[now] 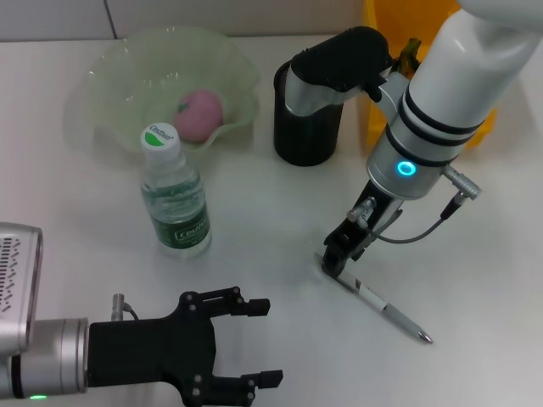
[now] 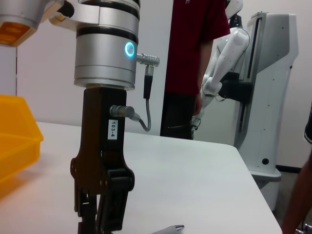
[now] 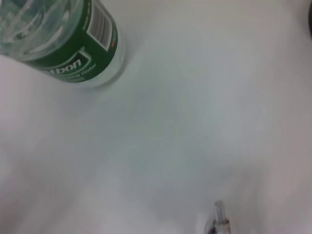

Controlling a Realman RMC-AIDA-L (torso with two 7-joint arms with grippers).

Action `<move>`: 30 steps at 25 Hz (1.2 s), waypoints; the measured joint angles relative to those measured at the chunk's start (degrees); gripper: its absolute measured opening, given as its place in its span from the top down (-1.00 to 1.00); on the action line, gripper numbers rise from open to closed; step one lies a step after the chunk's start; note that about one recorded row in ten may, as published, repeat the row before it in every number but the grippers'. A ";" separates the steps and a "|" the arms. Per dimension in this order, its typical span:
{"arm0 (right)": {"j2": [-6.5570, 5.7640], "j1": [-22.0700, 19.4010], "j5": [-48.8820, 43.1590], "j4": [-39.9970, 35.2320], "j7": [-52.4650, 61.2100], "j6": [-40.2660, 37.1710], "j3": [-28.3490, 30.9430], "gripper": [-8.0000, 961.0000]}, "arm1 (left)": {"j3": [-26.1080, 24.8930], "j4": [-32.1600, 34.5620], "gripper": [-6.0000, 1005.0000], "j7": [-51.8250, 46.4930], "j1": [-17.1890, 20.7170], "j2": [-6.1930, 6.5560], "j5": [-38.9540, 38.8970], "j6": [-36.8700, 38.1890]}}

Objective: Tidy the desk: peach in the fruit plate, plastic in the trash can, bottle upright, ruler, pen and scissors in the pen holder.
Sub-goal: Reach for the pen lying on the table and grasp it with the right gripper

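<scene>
With the small pink peach (image 1: 199, 114) in the wavy pale green glass plate (image 1: 102, 85) and the clear green-labelled bottle (image 1: 174, 199) upright, the right tool (image 1: 335, 261) is opening at the end of the slim silver-white pen (image 1: 386, 309) lying on the white table (image 1: 271, 220), still unstowed.

The silver-white pen (image 1: 386, 309) lies flat on the white desk (image 1: 271, 229), near the upright clear bottle (image 1: 174, 197).

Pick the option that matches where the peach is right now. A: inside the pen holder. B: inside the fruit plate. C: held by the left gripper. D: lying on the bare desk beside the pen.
B: the peach rests inside the wavy-edged fruit plate, behind the upright bottle.
</scene>
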 joint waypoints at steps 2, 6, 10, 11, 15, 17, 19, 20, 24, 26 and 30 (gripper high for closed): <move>0.01 0.07 0.11 0.28 0.00 0.20 -0.27 0.38 | 0.04 0.00 -0.59 0.00 -0.01 -0.03 0.00 -0.01; 0.03 0.30 0.24 0.51 0.00 0.54 -1.30 0.32 | 0.06 0.00 -0.59 0.00 -0.03 -0.05 0.00 -0.03; 0.04 0.47 0.31 0.52 0.00 0.91 -2.60 0.27 | 0.02 0.00 -0.59 0.00 -0.03 -0.06 0.00 -0.03; 0.03 0.49 0.34 0.52 0.00 0.95 -2.77 0.26 | -0.01 0.00 -0.59 0.00 -0.03 -0.06 0.00 -0.03; 0.04 0.52 0.72 0.24 0.00 1.49 -4.49 0.25 | -0.04 0.00 -0.59 0.00 -0.03 -0.06 0.00 -0.03; 0.03 0.55 1.11 0.14 0.00 1.82 -5.29 0.25 | -0.03 0.00 -0.59 0.00 -0.02 -0.06 0.00 -0.03; 0.04 0.62 1.28 0.12 0.00 2.29 -6.34 0.25 | -0.01 0.00 -0.59 0.00 -0.02 -0.06 0.00 -0.03; 0.04 0.62 1.28 0.12 0.00 2.29 -6.34 0.25 | -0.02 0.00 -0.59 0.00 -0.02 -0.06 0.00 -0.03; 0.03 0.75 1.64 0.16 0.00 2.47 -7.10 0.25 | -0.06 0.00 -0.59 0.00 -0.02 -0.06 0.00 -0.02; 0.03 0.78 1.69 0.32 0.00 2.49 -7.17 0.25 | -0.06 0.00 -0.59 0.00 -0.02 -0.06 0.00 -0.02; 0.03 0.81 1.72 0.42 -0.04 2.75 -8.50 0.25 | -0.05 0.00 -0.59 0.00 -0.02 -0.06 0.00 -0.03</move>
